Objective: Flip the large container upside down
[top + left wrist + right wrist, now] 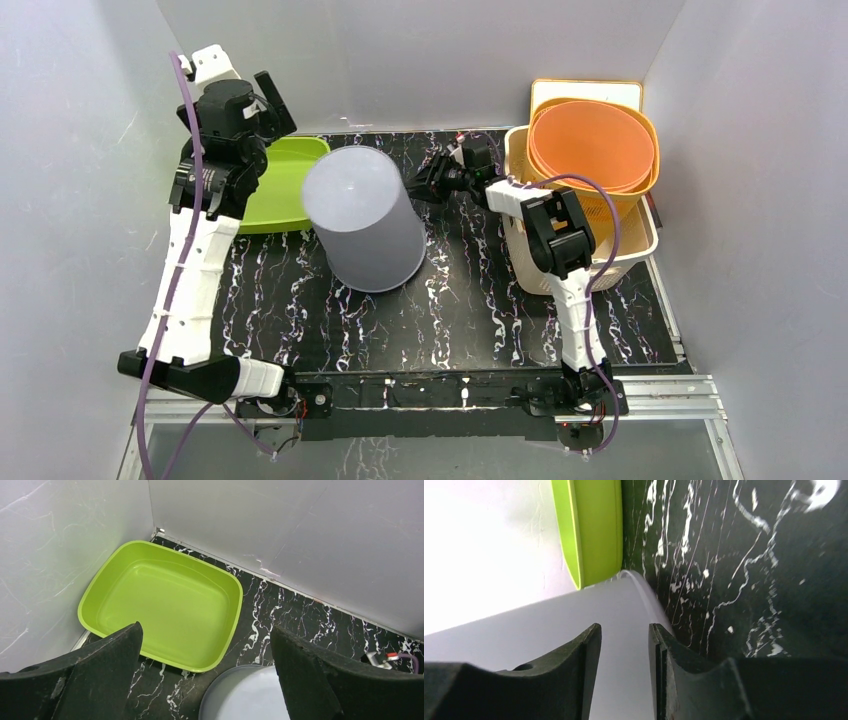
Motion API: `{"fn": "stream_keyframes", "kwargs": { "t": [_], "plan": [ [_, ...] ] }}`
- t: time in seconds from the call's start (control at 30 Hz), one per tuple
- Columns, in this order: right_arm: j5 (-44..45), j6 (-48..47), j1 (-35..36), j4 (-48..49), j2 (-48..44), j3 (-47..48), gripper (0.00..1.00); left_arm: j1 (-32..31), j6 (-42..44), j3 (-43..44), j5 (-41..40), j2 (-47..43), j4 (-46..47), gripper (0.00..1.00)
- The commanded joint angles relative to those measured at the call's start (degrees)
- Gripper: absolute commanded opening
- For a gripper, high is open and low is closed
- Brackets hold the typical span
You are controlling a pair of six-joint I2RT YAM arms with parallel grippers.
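The large grey container [362, 218] stands in the middle of the black marble table with its closed base facing up and its wider mouth down. My right gripper [424, 184] is just to the right of its upper wall, jaws a little apart and holding nothing. In the right wrist view the grey wall [574, 620] fills the space behind the gripper [624, 632]. My left gripper [272, 108] is raised at the back left, wide open and empty. In its wrist view only part of the container's base [250, 695] shows, at the bottom edge.
A lime-green tray [285, 180] lies at the back left, close to the container's side; it also shows in the left wrist view [160, 600]. Stacked orange bowls [592, 145] sit in a cream basket [630, 250] at the right. White walls enclose the table.
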Motion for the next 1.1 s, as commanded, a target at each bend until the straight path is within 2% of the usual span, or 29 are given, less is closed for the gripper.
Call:
{"fn": "stream_keyframes", "kwargs": {
  "t": [0.0, 0.13, 0.37, 0.43, 0.57, 0.8, 0.97, 1.07],
  "plan": [
    [6.2, -9.3, -1.5, -9.1, -4.6, 7.1, 0.39, 0.3, -0.6, -1.1, 1.3, -0.3, 1.1, 0.98],
    [13.7, -16.1, -0.9, -18.0, -7.3, 11.8, 0.43, 0.3, -1.1, -2.0, 2.3, -0.1, 1.3, 0.98],
    [23.2, -24.6, 1.2, -26.8, -13.6, 17.6, 0.44, 0.3, -2.2, -5.1, 4.2, -0.5, 1.2, 0.98],
    [25.9, -28.0, 1.9, -29.8, -15.5, 20.6, 0.50, 0.3, -2.7, -5.7, 5.1, -0.5, 0.7, 0.98],
    [32.5, -36.0, 3.9, -38.7, -19.5, 25.0, 0.51, 0.3, -3.4, -8.0, 7.7, -1.2, 0.4, 0.98],
    [43.8, -48.0, 11.1, -42.4, -34.0, 18.1, 0.65, 0.2, -4.2, -12.2, 11.9, -1.1, -0.8, 0.98],
    [48.8, -53.3, 19.2, -52.6, -41.0, 18.8, 0.67, 0.3, -4.4, -13.8, 13.4, -0.1, -0.1, 0.99],
    [51.2, -52.6, 24.6, -58.0, -45.2, 16.2, 0.71, 0.3, -4.5, -14.4, 14.2, 0.8, 0.9, 0.98]
  ]
}}
